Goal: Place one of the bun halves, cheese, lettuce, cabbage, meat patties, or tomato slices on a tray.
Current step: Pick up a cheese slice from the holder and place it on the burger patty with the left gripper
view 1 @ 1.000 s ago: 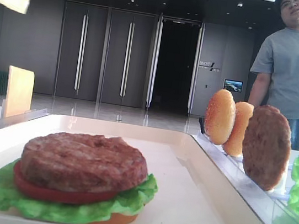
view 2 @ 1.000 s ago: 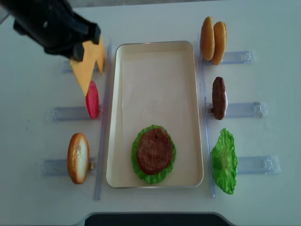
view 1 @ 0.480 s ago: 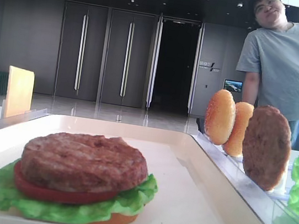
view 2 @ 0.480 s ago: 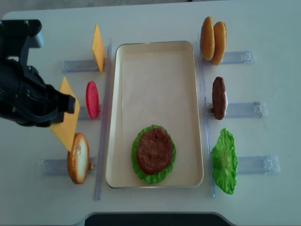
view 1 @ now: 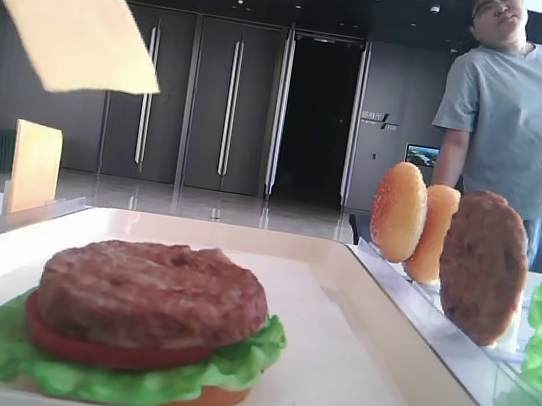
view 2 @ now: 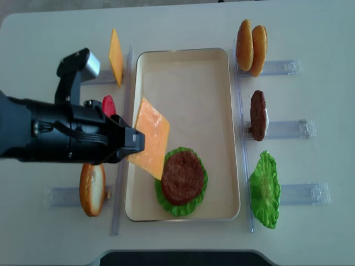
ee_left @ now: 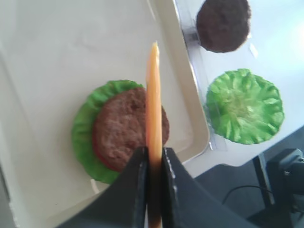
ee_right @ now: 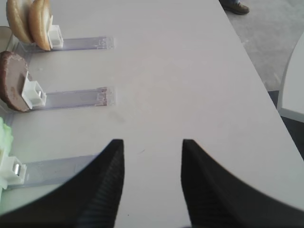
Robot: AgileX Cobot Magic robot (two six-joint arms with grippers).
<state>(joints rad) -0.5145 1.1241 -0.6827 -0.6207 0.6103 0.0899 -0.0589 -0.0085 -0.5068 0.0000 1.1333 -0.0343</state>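
Two cheese slices (view 2: 150, 138) | left hand (ee_left: 153, 167) clamps one | right hand (ee_right: 151, 164) spread | no legible writing

Hanging over tray (view 2: 183, 55), left of stacked patty (view 2: 182, 176): cheese (view 2: 150, 138); flanking on counter (view 2: 310, 233): racks (view 2: 277, 67).

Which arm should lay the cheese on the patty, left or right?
Left. The left gripper is shut on the cheese slice and holds it above the tray, beside the stacked patty. The right gripper is open and empty over bare table outside the racks.
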